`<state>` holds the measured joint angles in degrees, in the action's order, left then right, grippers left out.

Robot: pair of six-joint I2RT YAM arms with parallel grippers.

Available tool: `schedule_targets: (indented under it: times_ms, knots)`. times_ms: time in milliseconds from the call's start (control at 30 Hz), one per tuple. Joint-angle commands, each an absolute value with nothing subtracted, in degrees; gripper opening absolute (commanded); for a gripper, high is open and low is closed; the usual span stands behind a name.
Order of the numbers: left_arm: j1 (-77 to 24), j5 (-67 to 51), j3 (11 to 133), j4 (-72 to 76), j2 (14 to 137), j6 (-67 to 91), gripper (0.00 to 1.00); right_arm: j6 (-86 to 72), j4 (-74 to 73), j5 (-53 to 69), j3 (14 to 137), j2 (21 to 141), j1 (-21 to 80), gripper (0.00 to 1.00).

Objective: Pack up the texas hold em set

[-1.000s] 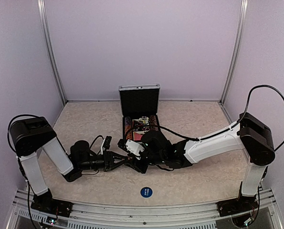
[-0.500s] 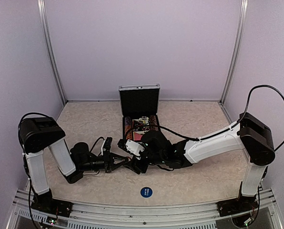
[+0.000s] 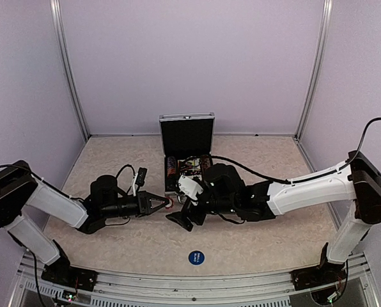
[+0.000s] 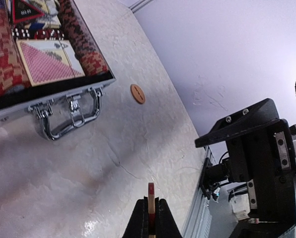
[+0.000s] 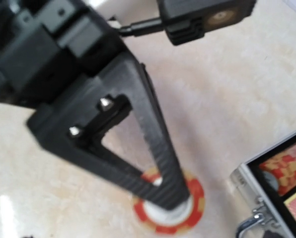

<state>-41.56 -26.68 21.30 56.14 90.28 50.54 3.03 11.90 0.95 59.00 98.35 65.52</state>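
The left arm (image 3: 56,204) is stretched out low over the table (image 3: 114,160), pointed toward 3 o'clock. The right arm (image 3: 312,188) is reached low toward 9 o'clock, so the two grippers are seen close together.

White writing is seen on a blue round sticker (image 3: 196,257) at 6 o'clock. Some is also seen on the red triangle (image 4: 26,9) inside the silver case (image 3: 187,160). Neither can be read.

The left gripper (image 3: 167,203) is pinched tight on a red chip (image 4: 151,191), which is seen edge-on between its fingers. The right gripper (image 3: 179,219) is spread wide, and nothing is held in it.

The silver case is laid open at 12 o'clock, with chips and cards packed inside. An orange round button (image 4: 137,93) is seen on the table near the handle (image 4: 68,116).
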Motion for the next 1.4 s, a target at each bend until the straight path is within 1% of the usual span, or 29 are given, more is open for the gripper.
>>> schedule_targets:
  times_ms: [0,233,400,600,1000,1367]
  knots:
    - [-41.4,-20.7,24.3,40.1,84.1,40.4,0.00,2.0,11.8,0.4,56.2,92.8,65.9,1.00]
    - [-41.5,-12.4,25.8,30.2,77.9,34.9,0.00,1.8,12.1,-2.6,53.5,90.1,65.7,1.00]
    - [-41.2,-10.3,26.4,26.6,76.5,34.5,0.00,1.4,12.3,-2.4,53.5,90.8,65.7,1.00]
    - [-41.1,-9.6,26.5,25.5,76.0,34.8,0.00,1.4,12.3,-2.7,53.7,90.9,65.7,1.00]
    - [-41.0,-8.2,29.8,21.3,74.5,30.5,0.00,1.7,12.0,-3.5,53.9,91.3,65.6,1.00]
    - [-41.2,-10.8,36.8,16.2,78.2,24.7,0.00,0.6,10.3,-10.4,53.8,90.5,64.7,1.00]
